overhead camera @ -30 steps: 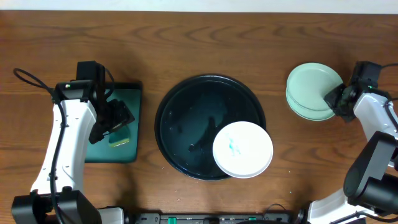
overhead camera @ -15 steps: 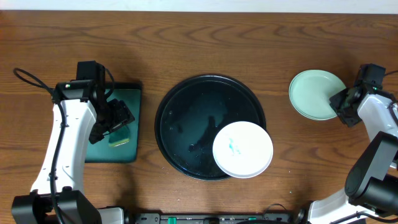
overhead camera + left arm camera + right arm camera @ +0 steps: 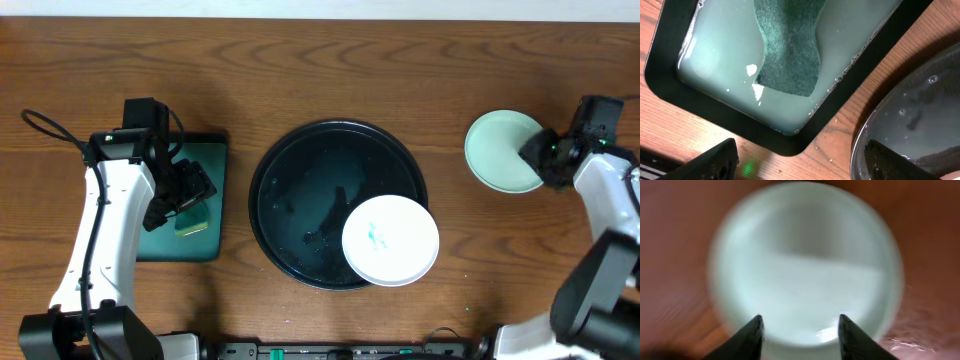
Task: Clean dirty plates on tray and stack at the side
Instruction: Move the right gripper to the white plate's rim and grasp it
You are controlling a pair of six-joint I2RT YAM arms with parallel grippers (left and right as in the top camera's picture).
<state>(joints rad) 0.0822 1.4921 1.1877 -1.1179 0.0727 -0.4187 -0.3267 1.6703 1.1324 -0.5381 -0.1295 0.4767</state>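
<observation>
Your right pincer [image 3: 799,330] stands released at the mint plate [image 3: 500,150] parked off the black tray [image 3: 300,180]; your left pincer [image 3: 800,157], spread empty, hovers over the sponge [image 3: 790,45].

Dark brown wood-grain table [image 3: 320,70]

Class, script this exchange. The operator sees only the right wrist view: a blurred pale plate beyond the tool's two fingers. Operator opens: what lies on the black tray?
Observer: One white plate with a teal smear, overlapping the rim of the black tray.
Operator: Where is the left tool?
Observer: The left tool hangs open above the teal tray, where a sponge lies in cloudy water.
</observation>
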